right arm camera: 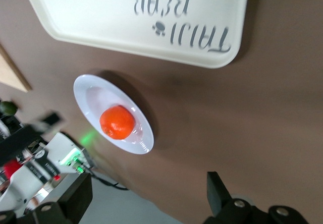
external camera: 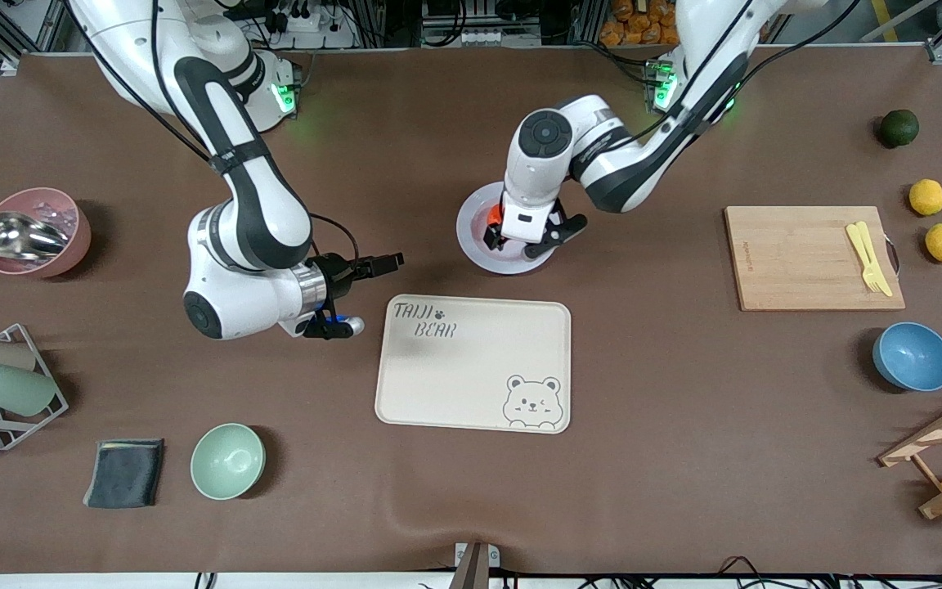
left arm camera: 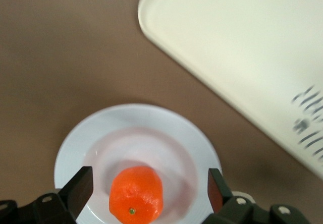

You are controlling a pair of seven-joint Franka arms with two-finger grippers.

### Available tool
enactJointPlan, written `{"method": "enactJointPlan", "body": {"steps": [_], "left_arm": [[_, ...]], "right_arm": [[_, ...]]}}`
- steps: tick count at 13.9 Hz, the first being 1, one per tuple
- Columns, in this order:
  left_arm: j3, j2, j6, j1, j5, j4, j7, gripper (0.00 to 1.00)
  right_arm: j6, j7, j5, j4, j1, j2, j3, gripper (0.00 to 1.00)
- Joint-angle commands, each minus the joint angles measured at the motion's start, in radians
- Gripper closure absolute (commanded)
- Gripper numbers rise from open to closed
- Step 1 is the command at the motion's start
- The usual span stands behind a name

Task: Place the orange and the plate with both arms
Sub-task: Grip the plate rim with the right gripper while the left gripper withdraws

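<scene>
- Left gripper [external camera: 530,244] over the plate [external camera: 471,237], fingers spread wide either side of the orange [left arm camera: 136,193], not touching it.
- Orange sits in the plate's well; plate lies on the table just farther from the front camera than the tray [external camera: 473,362].
- Right gripper [external camera: 356,296] is moving beside the tray's lettered corner, fingers apart, empty.
- Risk: the fruit is round and the plate smooth, so an uneven close could roll it aside; a low finger could tip the rim.
</scene>
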Motion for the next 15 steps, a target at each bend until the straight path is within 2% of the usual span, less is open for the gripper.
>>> {"method": "enactJointPlan", "body": {"steps": [1,4,6,7,10,15], "left_arm": [[-0.002,-0.1,-0.11,0.069,-0.002,0.09,-0.021,0.0],[-0.001,-0.109,-0.225,0.159,-0.022,0.258,0.031,0.0],[0.001,-0.103,-0.331,0.219,-0.023,0.349,0.176,0.0],[-0.001,-0.108,-0.38,0.253,-0.025,0.362,0.253,0.0],[0.001,-0.138,-0.426,0.276,-0.025,0.377,0.321,0.0],[-0.001,-0.145,-0.478,0.314,-0.04,0.405,0.505,0.0]], "right_arm": [[0.042,-0.153,0.127,-0.176,-0.004,-0.061,0.005,0.0],[0.116,-0.348,0.302,-0.32,0.042,-0.056,0.006,0.0],[0.159,-0.39,0.397,-0.374,0.094,-0.054,0.006,0.0],[0.192,-0.403,0.433,-0.39,0.123,-0.054,0.006,0.0],[0.251,-0.458,0.548,-0.419,0.175,-0.045,0.006,0.0],[0.364,-0.459,0.646,-0.424,0.237,-0.025,0.006,0.0]]}}
